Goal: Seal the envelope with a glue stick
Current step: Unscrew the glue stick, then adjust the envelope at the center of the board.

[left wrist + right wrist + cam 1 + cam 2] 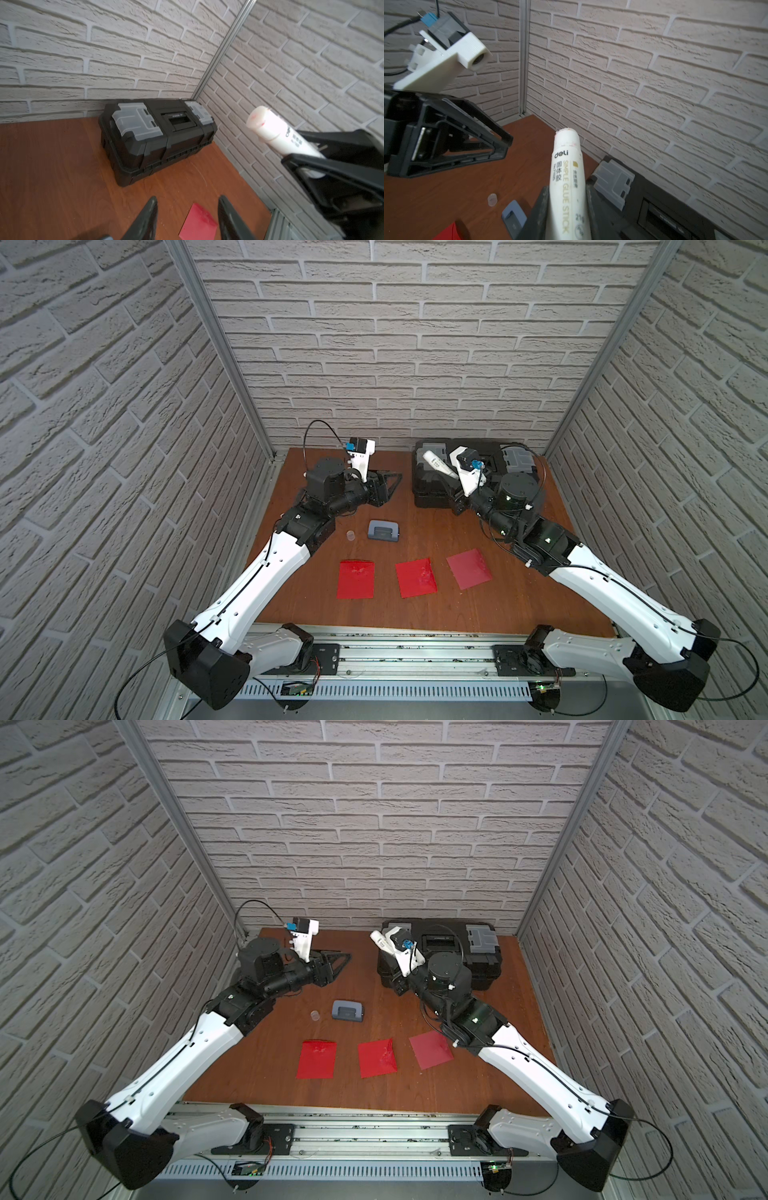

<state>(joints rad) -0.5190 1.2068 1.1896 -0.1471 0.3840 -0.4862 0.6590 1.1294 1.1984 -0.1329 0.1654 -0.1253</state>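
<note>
Hanging tilted above the table (pixel 457 614) by the black toolbox (pixel 428 493) in both top views: glue stick (pixel 434 463); three red envelopes (pixel 415 577) lie flat, well apart from it. Left wrist: left gripper (pixel 188 199) jaws apart, empty. Right wrist: right gripper (pixel 566 207) clamped on the uncapped stick; small translucent cap (pixel 492 199), probably its own, on the table.

We see a brown wooden desk (pixel 415 1090), three flat red envelopes (pixel 316 1058) (pixel 377 1057) (pixel 431 1049) in a row, grey-blue hole punch (pixel 348 1011) near a small clear cap (pixel 315 1015), black plastic toolbox (pixel 486 965) behind, white cylindrical glue stick (pixel 377 937) at its corner.
</note>
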